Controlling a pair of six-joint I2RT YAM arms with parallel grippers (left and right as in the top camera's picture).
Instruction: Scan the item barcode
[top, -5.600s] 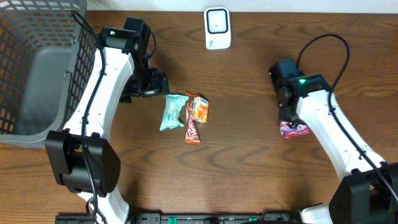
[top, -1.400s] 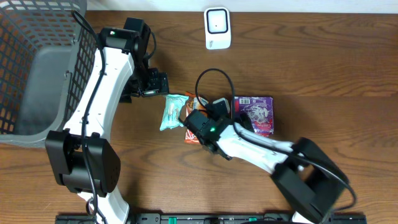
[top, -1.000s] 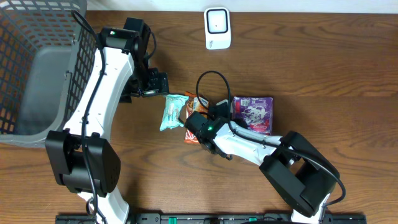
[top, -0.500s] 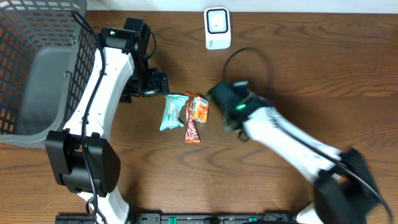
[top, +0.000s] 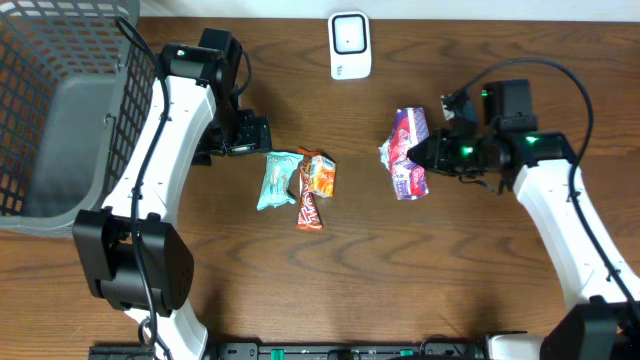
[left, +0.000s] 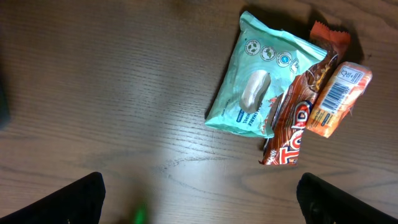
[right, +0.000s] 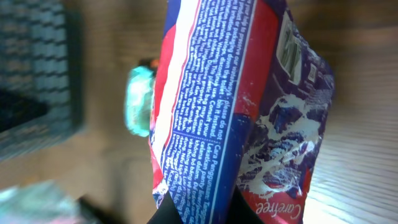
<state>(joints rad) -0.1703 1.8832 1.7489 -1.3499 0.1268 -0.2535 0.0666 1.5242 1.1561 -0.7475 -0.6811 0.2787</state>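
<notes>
The right gripper clenches a purple-and-red snack bag, held above the table, below and right of the white scanner. The left gripper hangs wide open beside the teal packet.

Left arm and right arm — white links, black joints; green lights; black cables
</notes>
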